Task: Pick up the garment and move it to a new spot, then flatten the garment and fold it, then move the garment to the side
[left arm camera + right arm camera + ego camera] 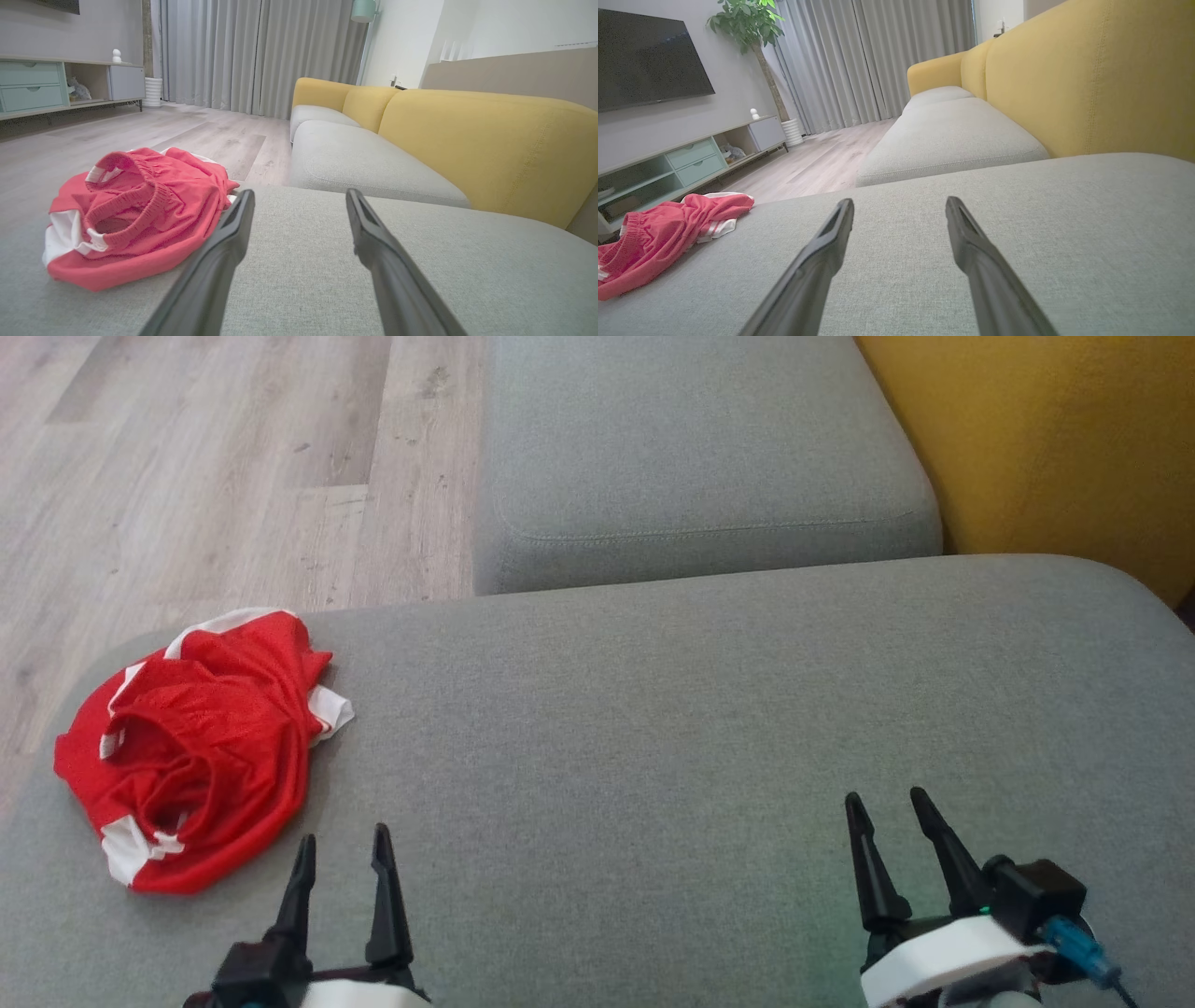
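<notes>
left claw (344, 835), right claw (885, 796): spread wide, holding nothing | risk: crumpled red-and-white mesh garment (201, 756) hugs left edge of grey sofa cushion (700, 756); I might shove it off.

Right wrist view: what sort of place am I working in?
Most likely a home living room: a grey-and-yellow sofa, a wall-mounted television above a low cabinet, and floor-length curtains. The red garment lies crumpled on the sofa's grey seat.
</notes>
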You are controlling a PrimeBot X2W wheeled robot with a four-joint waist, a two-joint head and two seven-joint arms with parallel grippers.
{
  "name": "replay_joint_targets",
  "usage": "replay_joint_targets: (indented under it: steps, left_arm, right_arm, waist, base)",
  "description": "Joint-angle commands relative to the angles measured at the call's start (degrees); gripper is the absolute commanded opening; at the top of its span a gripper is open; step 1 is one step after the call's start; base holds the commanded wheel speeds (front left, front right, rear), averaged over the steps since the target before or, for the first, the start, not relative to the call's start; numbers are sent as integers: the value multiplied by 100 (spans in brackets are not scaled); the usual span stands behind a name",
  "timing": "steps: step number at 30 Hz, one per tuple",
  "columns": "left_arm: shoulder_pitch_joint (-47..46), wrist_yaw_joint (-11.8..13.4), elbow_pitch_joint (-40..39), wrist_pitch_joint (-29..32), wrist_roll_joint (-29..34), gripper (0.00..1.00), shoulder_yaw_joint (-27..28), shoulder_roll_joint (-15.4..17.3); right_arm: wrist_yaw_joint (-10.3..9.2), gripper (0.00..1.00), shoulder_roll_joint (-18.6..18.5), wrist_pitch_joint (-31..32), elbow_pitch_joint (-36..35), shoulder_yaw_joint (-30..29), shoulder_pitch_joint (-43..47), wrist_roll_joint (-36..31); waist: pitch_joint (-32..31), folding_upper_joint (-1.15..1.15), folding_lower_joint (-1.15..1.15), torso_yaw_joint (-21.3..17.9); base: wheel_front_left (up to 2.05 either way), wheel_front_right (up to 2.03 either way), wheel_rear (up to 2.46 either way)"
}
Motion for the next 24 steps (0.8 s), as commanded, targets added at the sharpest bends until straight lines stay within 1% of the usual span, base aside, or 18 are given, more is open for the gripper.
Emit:
replay_joint_targets:
  steps: [1, 14, 24]
  left_arm:
    - [-154, 25, -214, -103, 267, 100, 71, 31]
    - [-76, 31, -127, -308, 981, 100, -12, 34]
    - [-104, 17, 88, -315, 991, 100, 24, 34]
  right_arm:
    - [-4, 100, -45, -119, -171, 104, -138, -276]
    - [-4, 100, -50, -322, -155, 199, -107, -1127]
    - [-4, 100, -50, -329, -112, 199, -106, -1120]
  waist:
    - [-15, 0, 0, -5]
    - [-90, 0, 0, 0]
    - [-82, 0, 0, 21]
  base:
    - [0, 0, 0]
    - [0, 0, 0]
    - [0, 0, 0]
